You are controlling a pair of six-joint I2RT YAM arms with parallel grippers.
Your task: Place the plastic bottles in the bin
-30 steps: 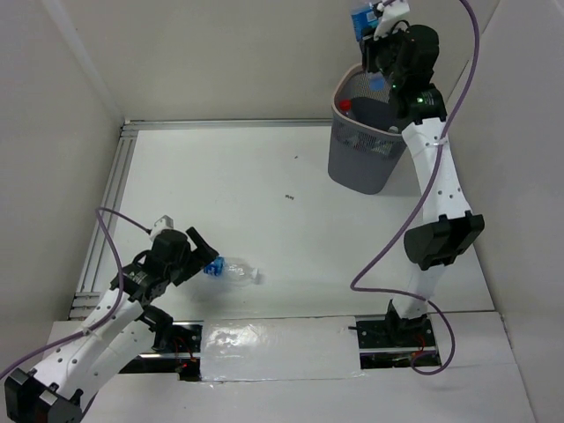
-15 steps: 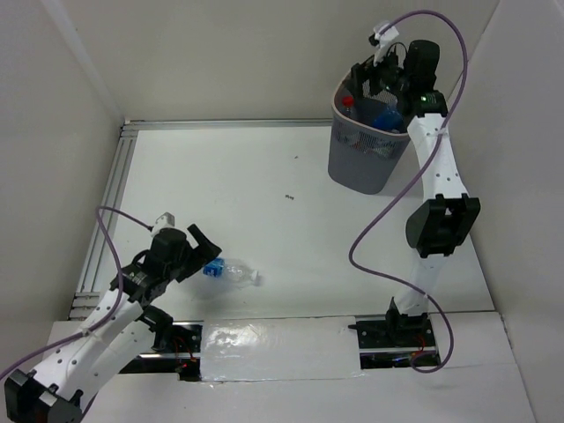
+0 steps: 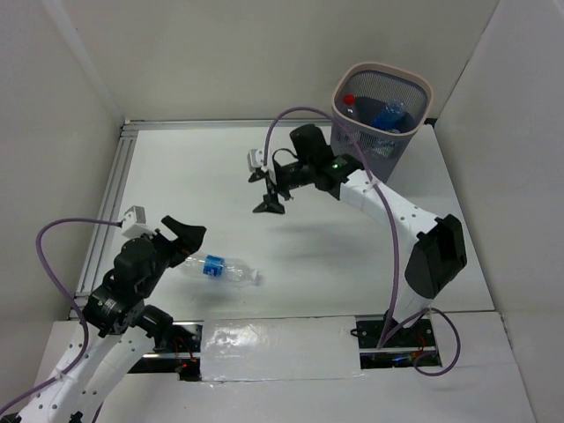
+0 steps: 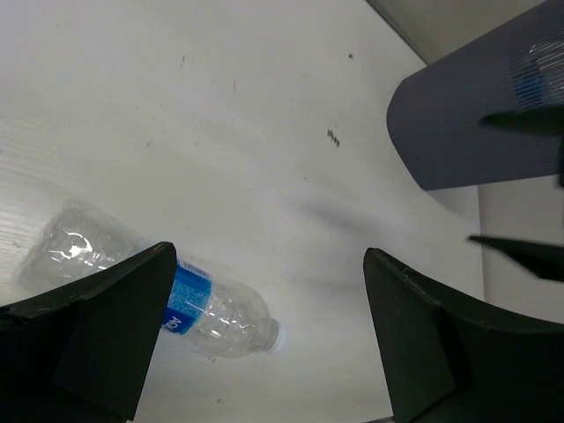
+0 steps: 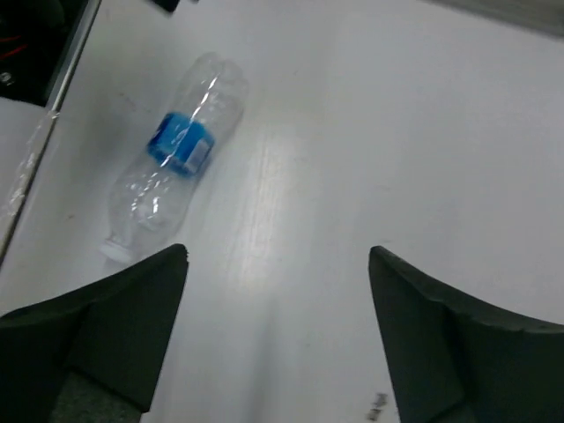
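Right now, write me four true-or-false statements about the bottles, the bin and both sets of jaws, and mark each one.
1. A clear bottle with a blue label lies on its side on the table. True.
2. The bin is empty. False: bottles are inside, one of them a red-capped bottle.
3. The right jaws hold a bottle. False: they stand open and empty above the table.
4. The left jaws stand open close to the clear bottle. True.

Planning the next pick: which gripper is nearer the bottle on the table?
Left. The left gripper hovers over the bottle, at its base; the right gripper hangs farther off.
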